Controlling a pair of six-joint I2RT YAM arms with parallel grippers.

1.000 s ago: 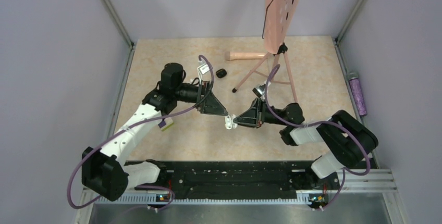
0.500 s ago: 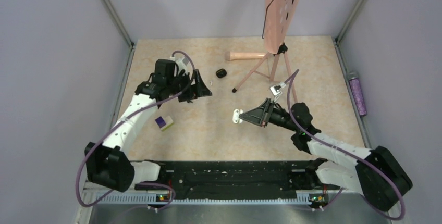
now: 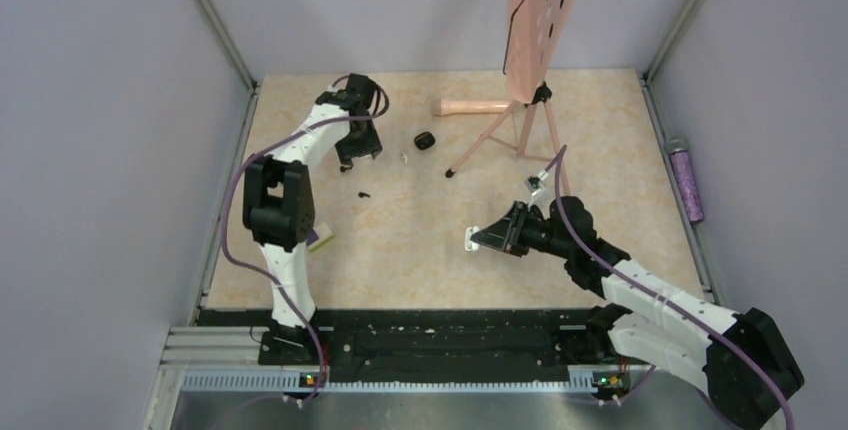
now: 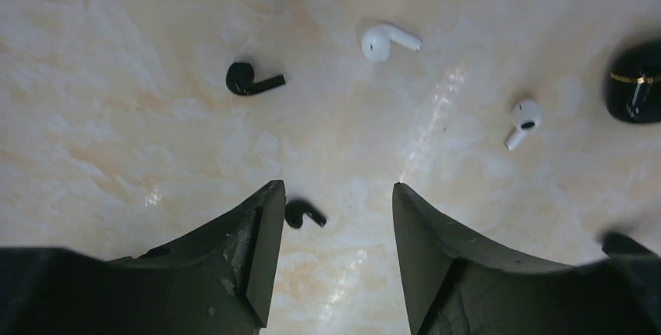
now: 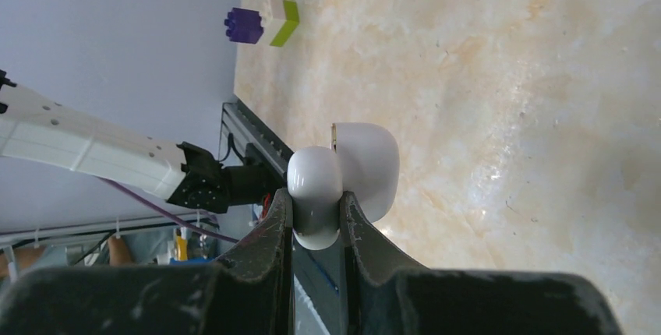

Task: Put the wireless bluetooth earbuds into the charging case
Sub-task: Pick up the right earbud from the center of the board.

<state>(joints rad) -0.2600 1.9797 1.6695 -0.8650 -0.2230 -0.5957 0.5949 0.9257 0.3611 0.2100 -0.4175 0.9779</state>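
While your left tool (image 4: 335, 191) hangs half open and empty over the far left of the desk (image 4: 117, 140), one black earbud (image 4: 304, 214) lies between its fingers, hard by one of them. The second black earbud (image 4: 253, 79) lies apart, further out. Both look light, hard and slick, apt to skid, so pinch the round head rather than the stem. Two white earbuds (image 4: 387, 40) and a black case (image 4: 635, 82) lie nearby; steer clear. Your right tool (image 5: 316, 199) is clamped on the white case (image 5: 366, 163), mid-right.

The right gripper (image 3: 484, 240) clasps a white charging case (image 3: 473, 241) near the table (image 3: 400, 260) centre.
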